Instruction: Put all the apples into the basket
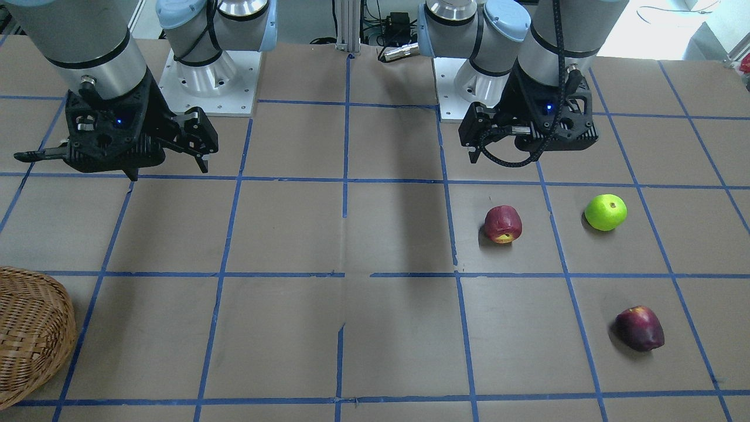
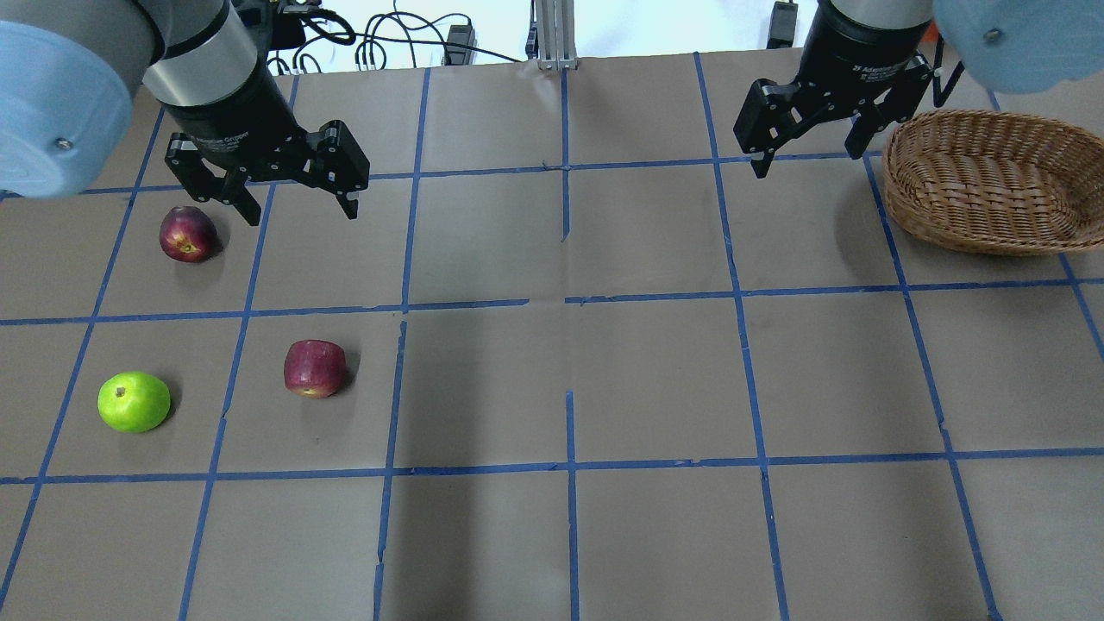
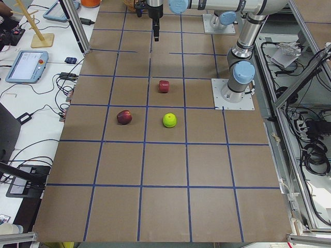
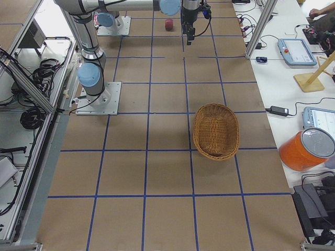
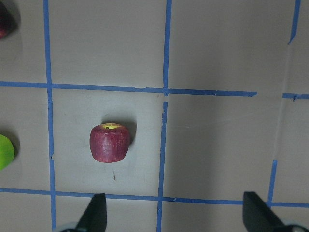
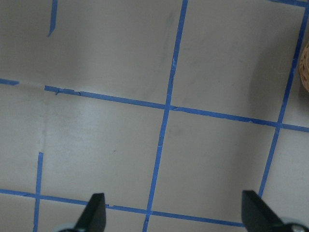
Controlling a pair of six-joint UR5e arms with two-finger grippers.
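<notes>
Three apples lie on the table on my left side. The red apple with a yellow patch (image 2: pixel 315 368) (image 1: pixel 503 224) (image 5: pixel 110 143) is nearest the middle. The lime green apple (image 2: pixel 134 402) (image 1: pixel 606 212) lies further left. The maroon apple (image 2: pixel 188 234) (image 1: pixel 639 328) lies just left of my left gripper (image 2: pixel 300 211) (image 5: pixel 176 212). That gripper is open, empty and above the table. The wicker basket (image 2: pixel 975 228) (image 1: pixel 35 328) (image 4: pixel 196 130) stands at the far right. My right gripper (image 2: pixel 806 159) (image 6: pixel 176 212) is open and empty, hovering just left of the basket.
Brown paper with a blue tape grid (image 2: pixel 565 302) covers the table. Both arm bases (image 1: pixel 208 76) stand at the robot's edge. Side benches hold tablets, cables and an orange container (image 4: pixel 306 149), off the table.
</notes>
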